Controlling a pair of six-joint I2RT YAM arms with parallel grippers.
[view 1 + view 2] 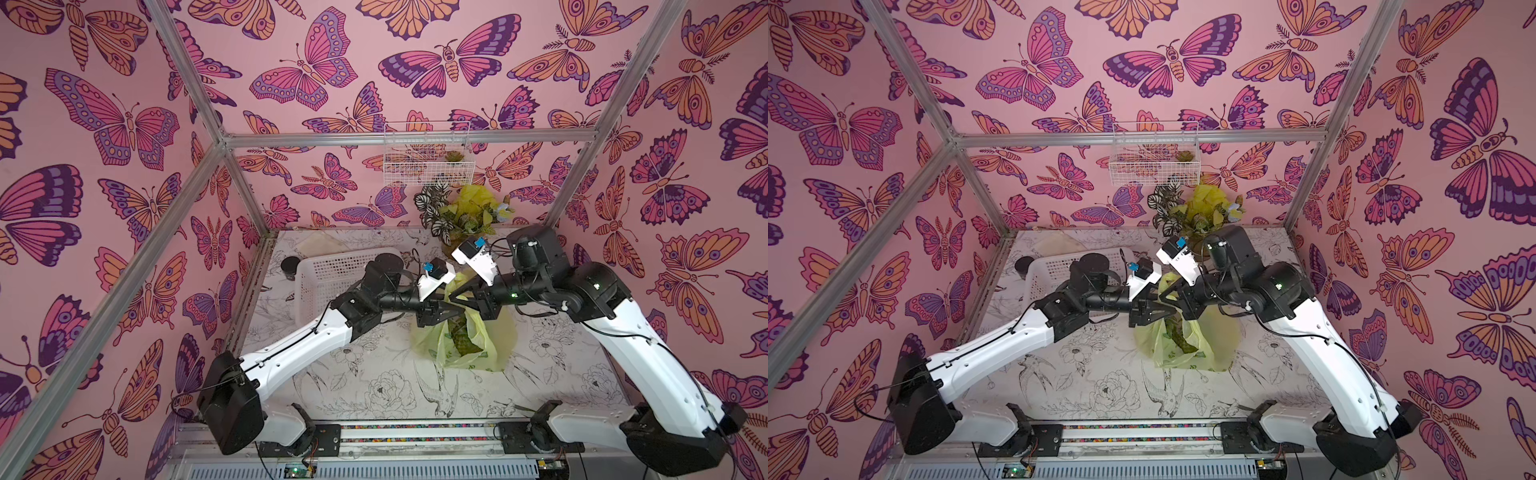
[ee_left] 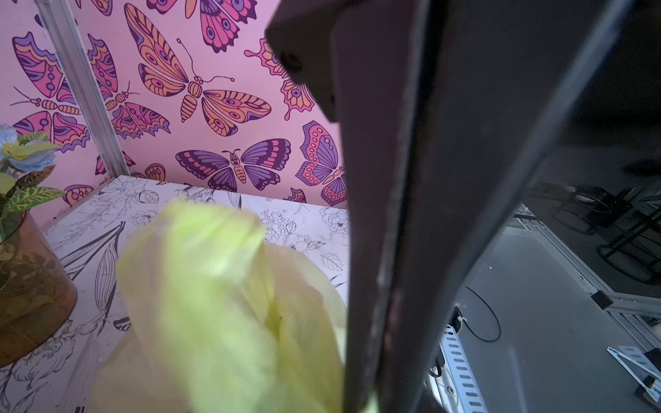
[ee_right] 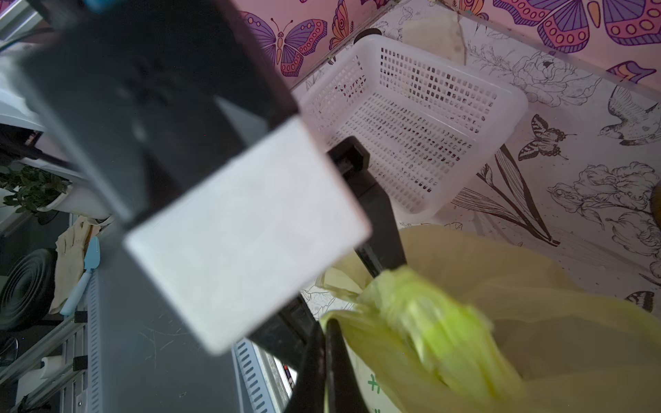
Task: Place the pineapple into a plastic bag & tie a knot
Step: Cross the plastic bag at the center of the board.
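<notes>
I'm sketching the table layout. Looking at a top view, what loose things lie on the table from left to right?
From the left: small black round object → white basket → plastic bag. The potted plant stands behind the bag and overlaps it sideways, so it has no clear place in the order.

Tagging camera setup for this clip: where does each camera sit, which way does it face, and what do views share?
Top view: above the arm bases, facing down toward the back wall; both arms, left gripper and right gripper close together over the plastic bag.
Top view: beside it, same scene with white basket.
Left wrist: faces the bag and potted plant past a dark gripper finger.
Right wrist: faces bag and basket past its fingertips and the left wrist housing.
Shared: all four show the bag.
</notes>
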